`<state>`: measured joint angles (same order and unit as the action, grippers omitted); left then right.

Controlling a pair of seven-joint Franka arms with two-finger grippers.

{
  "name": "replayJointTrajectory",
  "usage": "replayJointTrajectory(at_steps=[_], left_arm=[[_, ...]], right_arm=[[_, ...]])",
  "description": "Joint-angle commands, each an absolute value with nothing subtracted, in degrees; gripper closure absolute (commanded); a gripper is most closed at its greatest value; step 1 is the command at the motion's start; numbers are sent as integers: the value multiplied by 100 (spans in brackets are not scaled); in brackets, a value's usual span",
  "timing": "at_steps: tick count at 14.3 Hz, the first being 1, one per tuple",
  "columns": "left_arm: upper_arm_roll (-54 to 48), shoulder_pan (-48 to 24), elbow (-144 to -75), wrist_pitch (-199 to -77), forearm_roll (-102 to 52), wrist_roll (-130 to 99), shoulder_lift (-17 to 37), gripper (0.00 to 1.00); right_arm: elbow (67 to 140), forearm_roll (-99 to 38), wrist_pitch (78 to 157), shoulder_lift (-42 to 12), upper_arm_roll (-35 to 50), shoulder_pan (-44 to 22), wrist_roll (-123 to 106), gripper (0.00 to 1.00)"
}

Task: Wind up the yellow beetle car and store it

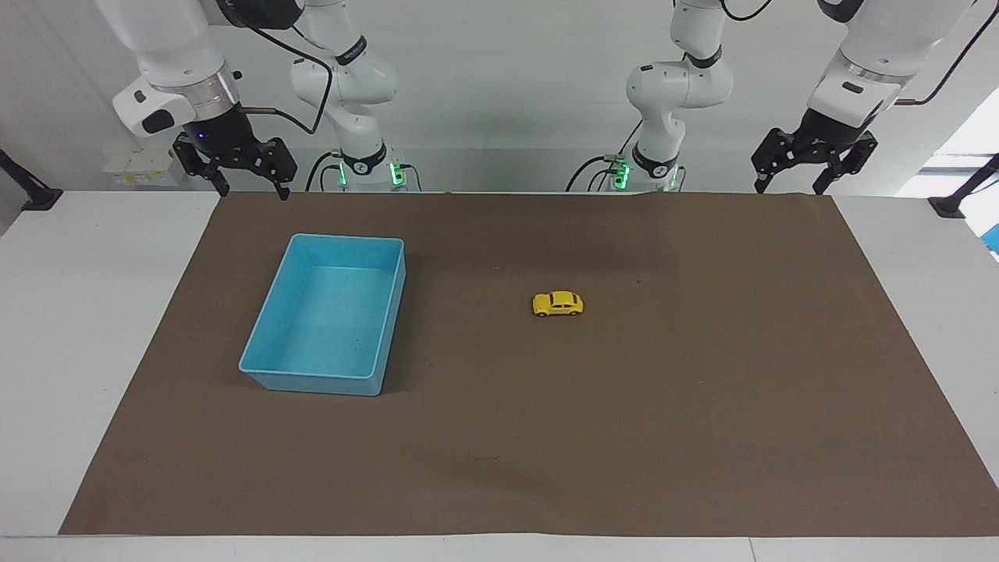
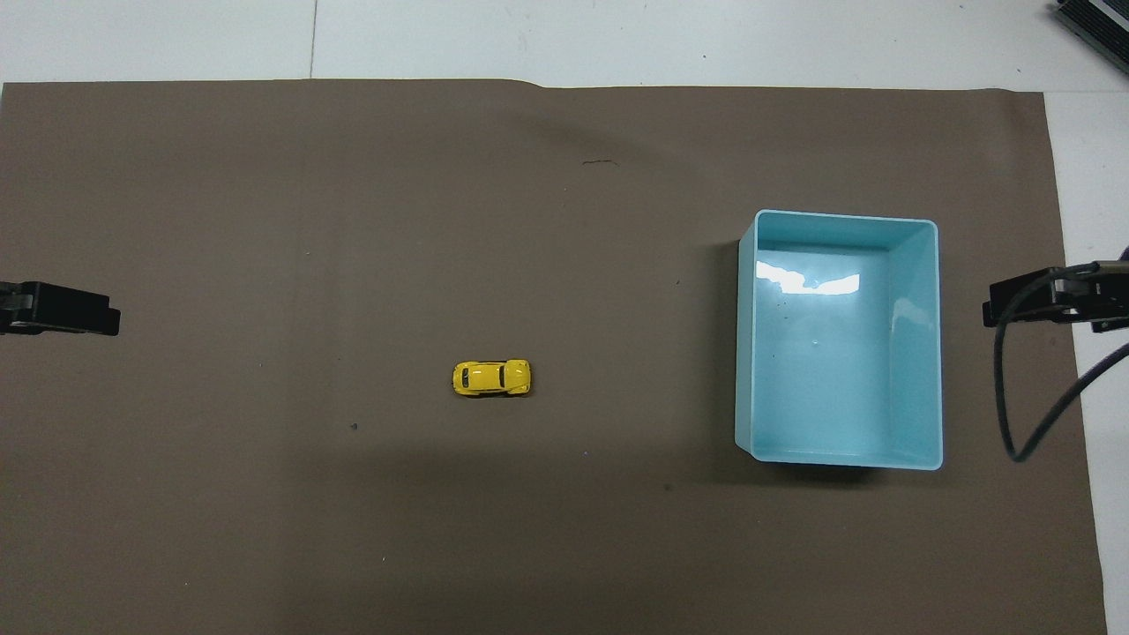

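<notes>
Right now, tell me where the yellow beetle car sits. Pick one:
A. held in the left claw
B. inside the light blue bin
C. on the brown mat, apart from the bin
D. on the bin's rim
C: the yellow beetle car rests on the brown mat, well clear of the empty light blue bin.

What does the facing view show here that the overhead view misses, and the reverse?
Only the facing view shows much of both arms and both open grippers, the right gripper and the left gripper, raised at the robots' edge of the mat. Only the overhead view shows the car's roof and a bright glare on the bin floor. Both show the yellow car alone on the brown mat and the empty blue bin toward the right arm's end.
</notes>
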<state>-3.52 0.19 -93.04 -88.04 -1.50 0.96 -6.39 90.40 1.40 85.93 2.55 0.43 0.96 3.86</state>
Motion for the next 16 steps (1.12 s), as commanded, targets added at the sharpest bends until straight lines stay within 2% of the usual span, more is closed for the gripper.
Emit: replayJointTrajectory(at_steps=[1,7,16], left_arm=[[-290,-70,-9308,-8824,-176,26,-677,0],[-290,-79,-9316,-8824,-176,-946,-668,0],[-352,-263,-9492,-8851,-668,-5908,-580,0]], right_arm=[[9053,105,8604,272,70,150,281,0],[9053,105,8604,272,70,150,281,0],[9053,105,8604,272,70,150,281,0]])
